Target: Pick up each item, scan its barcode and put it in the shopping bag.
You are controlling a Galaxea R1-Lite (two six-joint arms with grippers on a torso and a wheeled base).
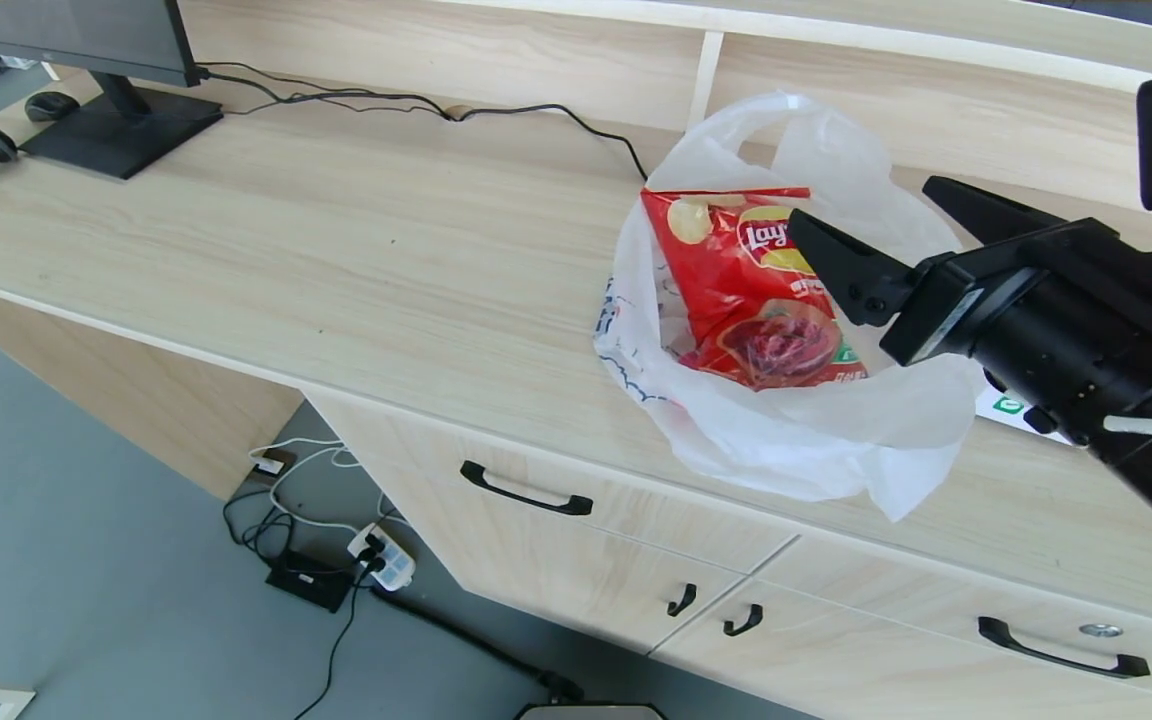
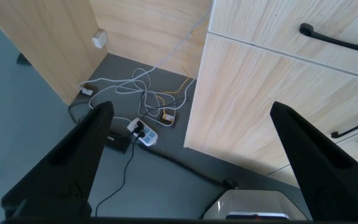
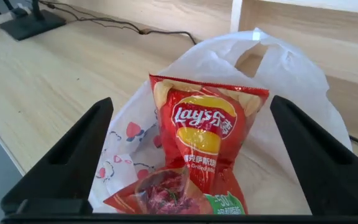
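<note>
Chip bag (image 1: 736, 260) stood tilted inside the white shopping bag (image 1: 816, 440), a little right of centre on the wooden counter (image 1: 336, 260). Judged light, air-puffed, with slick foil and contents that crush easily; best pinched gently at the crimped top seam. Right gripper (image 1: 864, 203) hovered over its right side, jaws wide, holding nothing. Left gripper (image 2: 192, 106) hung low before the drawer fronts (image 2: 260, 93), also spread wide.

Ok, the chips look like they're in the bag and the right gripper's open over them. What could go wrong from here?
1. The open right gripper sits close to the thin shopping bag; pulling back could snag the plastic and drag it.
2. Its loose lower flap lies near the counter front edge, so a tug might slide it off.
3. The chip bag leans half exposed and could tip out.
</note>
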